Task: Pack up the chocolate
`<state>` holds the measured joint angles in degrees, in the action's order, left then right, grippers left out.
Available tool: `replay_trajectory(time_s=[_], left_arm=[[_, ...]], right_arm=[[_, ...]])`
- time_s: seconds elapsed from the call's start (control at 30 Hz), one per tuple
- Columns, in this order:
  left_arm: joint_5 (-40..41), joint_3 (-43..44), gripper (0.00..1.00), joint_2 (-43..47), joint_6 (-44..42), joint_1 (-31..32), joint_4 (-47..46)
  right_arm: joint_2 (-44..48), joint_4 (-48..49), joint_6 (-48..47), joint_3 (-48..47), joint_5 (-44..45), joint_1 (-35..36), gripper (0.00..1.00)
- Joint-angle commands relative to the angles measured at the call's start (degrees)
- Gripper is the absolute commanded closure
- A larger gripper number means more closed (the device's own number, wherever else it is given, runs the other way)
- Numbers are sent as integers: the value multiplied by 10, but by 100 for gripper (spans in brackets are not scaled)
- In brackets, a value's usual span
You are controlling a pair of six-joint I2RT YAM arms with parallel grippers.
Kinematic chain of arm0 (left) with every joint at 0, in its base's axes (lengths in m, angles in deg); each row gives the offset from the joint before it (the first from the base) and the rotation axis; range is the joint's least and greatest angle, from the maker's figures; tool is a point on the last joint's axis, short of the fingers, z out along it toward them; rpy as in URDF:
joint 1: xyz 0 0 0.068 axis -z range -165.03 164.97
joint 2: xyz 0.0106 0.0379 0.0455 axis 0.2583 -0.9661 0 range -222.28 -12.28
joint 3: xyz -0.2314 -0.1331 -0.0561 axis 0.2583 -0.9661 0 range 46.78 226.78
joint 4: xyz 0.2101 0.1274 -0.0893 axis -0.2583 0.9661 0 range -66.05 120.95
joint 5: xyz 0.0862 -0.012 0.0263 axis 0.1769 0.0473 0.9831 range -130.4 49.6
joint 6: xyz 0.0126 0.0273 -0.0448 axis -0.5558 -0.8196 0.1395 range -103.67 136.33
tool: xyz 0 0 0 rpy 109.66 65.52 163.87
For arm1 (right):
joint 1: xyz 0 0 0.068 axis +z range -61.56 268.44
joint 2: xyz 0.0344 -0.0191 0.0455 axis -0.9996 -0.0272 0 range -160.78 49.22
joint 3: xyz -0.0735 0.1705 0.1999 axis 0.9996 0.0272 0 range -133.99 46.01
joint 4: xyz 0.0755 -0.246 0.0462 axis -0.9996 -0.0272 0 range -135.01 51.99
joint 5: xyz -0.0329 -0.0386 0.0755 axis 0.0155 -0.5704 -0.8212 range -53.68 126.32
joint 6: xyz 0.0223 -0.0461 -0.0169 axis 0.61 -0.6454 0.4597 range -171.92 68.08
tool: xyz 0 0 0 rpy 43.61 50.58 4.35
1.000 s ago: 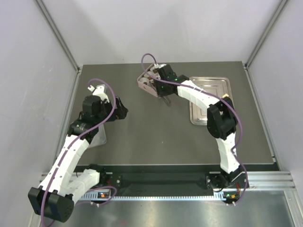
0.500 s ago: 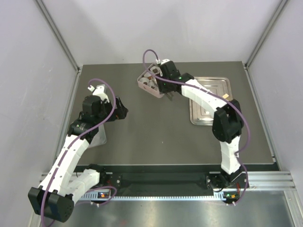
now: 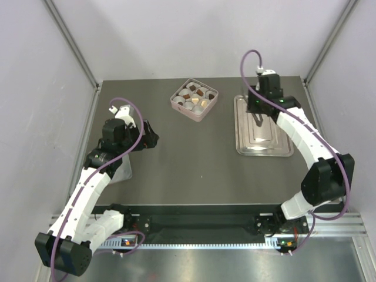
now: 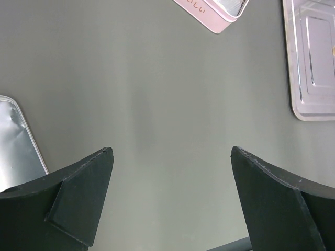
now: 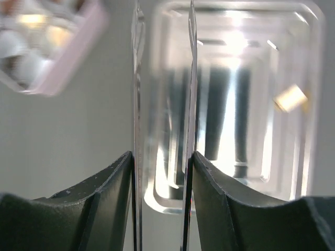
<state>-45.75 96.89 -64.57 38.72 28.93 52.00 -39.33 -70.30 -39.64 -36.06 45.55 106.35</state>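
Observation:
The chocolate [image 3: 194,98] sits as several brown and tan pieces in white paper cups inside the pink square box [image 3: 205,109] at the back middle. One tan piece [image 5: 290,98] lies on the silver tray [image 3: 276,141] at the back right. My right gripper [image 3: 259,109] hovers over that tray's left part, shut on a pair of thin metal tongs [image 5: 137,104] whose blades point forward across the tray [image 5: 235,63]. The tongs hold nothing. My left gripper [image 4: 170,151] is open over bare table at the left, empty.
A second metal tray [image 3: 121,171] lies under the left arm near the table's left edge, its corner [image 4: 15,141] showing in the left wrist view. The pink box corner [image 4: 209,14] and silver tray [image 4: 314,68] lie far ahead of the left gripper.
My right arm has swung right with the tongs, from over the pink box to over the silver tray, uncovering the box. The left arm has not moved.

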Motion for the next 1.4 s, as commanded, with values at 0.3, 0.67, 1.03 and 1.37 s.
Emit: replay_trajectory(time_s=[0.3, 0.67, 1.03, 1.37], left_arm=[[-10, 0, 1, 3, 2, -2, -31], [-10, 0, 1, 4, 2, -2, -29], [-10, -1, 1, 6, 2, -2, -29], [-7, 0, 1, 5, 1, -2, -29]], right_arm=[[24, -29, 56, 103, 21, -147, 53], [14, -26, 108, 116, 46, -173, 53], [-26, -17, 164, 116, 53, -175, 54], [-65, 3, 182, 114, 47, -175, 55]])
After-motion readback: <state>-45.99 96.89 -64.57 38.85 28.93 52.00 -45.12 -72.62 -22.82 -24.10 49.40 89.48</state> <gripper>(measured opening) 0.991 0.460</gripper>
